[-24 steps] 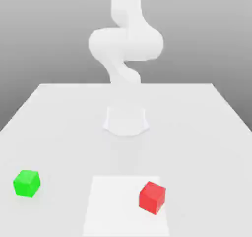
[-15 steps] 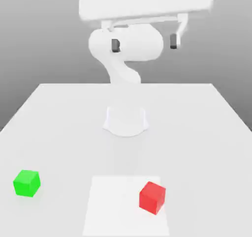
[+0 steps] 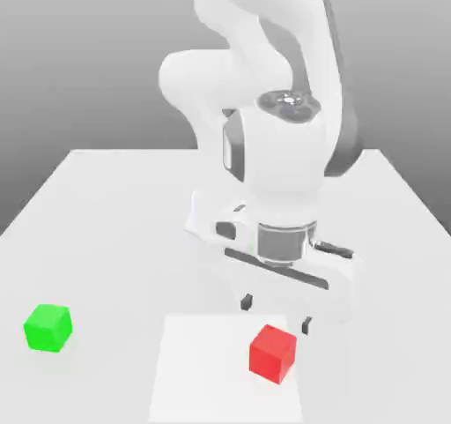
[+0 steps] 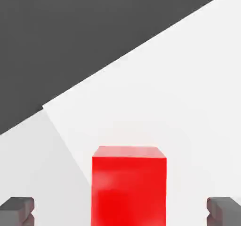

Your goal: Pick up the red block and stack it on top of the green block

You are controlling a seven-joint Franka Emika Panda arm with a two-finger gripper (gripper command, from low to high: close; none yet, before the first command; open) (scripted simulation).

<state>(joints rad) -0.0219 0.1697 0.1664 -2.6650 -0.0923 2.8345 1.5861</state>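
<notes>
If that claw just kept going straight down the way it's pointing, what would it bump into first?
Probably the red block: in the hand view it sits between the open gripper's fingertips. In the exterior view the gripper seems slightly behind it, so it might meet the table.

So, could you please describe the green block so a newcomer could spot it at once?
Start at the white table. Toward its near edge, at the exterior view's left, sits the green block, alone on the bare surface. The only other cube is the red block, on a paler square patch.

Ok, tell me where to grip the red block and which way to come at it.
Grip the red block across two opposite vertical faces, coming straight down from above. It is a plain cube sitting flat on the table, with free space on every side. The open end effector hovers above it, and in the hand view its fingertips straddle the block.
</notes>
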